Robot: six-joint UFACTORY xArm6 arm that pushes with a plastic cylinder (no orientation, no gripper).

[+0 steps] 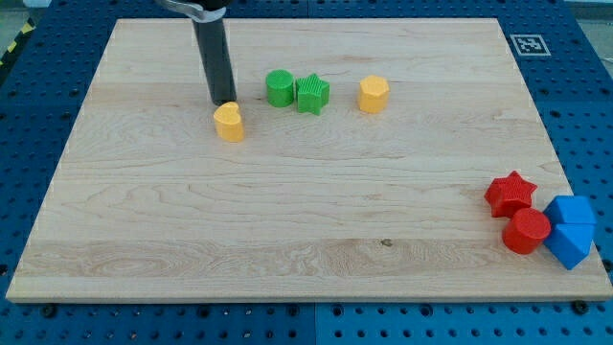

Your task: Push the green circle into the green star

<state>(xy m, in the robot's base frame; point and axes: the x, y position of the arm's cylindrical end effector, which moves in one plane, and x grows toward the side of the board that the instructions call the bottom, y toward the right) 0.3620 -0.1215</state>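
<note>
The green circle stands on the wooden board near the view's top, left of centre. The green star sits right beside it on its right, and the two touch. My tip is at the end of the dark rod, left of the green circle and a block's width away from it. The tip sits just above a yellow heart block, touching or nearly touching its top edge.
A yellow hexagon block stands right of the green star. At the view's lower right lie a red star, a red circle and two blue blocks. The board's edge runs along the bottom.
</note>
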